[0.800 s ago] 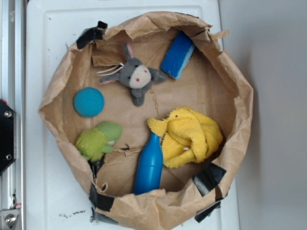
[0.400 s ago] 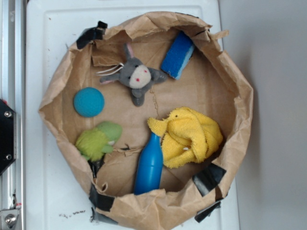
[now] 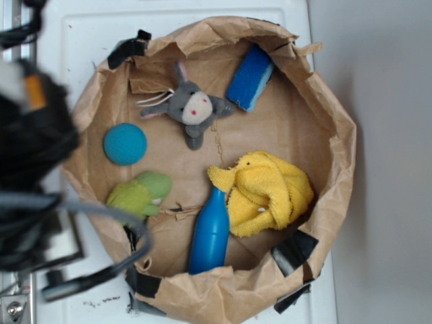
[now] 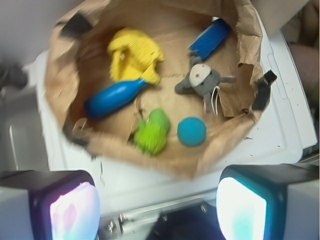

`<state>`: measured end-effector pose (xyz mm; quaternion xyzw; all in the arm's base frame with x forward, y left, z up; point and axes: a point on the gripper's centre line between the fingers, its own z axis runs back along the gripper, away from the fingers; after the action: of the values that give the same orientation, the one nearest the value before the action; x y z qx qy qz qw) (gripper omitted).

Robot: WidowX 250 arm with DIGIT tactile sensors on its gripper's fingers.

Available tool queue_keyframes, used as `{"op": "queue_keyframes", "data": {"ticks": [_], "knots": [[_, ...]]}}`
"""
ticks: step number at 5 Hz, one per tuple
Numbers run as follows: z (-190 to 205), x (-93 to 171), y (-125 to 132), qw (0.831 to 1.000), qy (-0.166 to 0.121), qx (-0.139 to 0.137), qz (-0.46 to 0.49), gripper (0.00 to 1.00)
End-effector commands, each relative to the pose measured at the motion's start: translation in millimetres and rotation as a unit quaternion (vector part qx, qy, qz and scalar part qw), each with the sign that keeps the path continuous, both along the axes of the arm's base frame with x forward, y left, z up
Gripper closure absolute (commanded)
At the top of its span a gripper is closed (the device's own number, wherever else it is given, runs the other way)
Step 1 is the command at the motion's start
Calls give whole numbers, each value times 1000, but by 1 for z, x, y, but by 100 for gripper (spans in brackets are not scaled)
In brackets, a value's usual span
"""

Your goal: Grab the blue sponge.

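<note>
The blue sponge [image 3: 250,77] is a small deep-blue block with a paler edge. It leans against the far right inner wall of the brown paper bag [image 3: 341,142], just right of the grey plush donkey [image 3: 192,108]. In the wrist view the blue sponge [image 4: 210,39] sits at the top right, well away from me. My gripper [image 4: 157,210] is open, its two pads wide apart at the bottom of that view with nothing between them, outside the bag's near rim. In the exterior view my arm [image 3: 34,155] is a dark blur at the left.
Inside the bag lie a teal ball [image 3: 125,143], a green plush [image 3: 138,196], a glossy blue bottle [image 3: 209,236] and a yellow cloth toy [image 3: 266,192]. The bag's crumpled paper wall [image 4: 55,75] stands up all round, on a white surface [image 3: 67,40].
My arm has swung into the exterior view from the left, blurred with motion, where only the base showed before. The sponge and the other objects have not moved.
</note>
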<state>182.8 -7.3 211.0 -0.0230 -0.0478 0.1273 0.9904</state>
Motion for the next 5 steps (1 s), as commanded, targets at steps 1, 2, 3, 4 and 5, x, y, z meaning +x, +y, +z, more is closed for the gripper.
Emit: {"op": "queue_keyframes", "data": {"ticks": [1,2,3,4,5], "knots": [[-10,80,20,995,-1,-30,96,0],[-20,111,25,992,-19,-45,116,0],[-20,111,25,992,-19,-45,116,0],[-20,111,25,992,-19,-45,116,0],[-20,111,25,992,-19,-45,116,0]]}}
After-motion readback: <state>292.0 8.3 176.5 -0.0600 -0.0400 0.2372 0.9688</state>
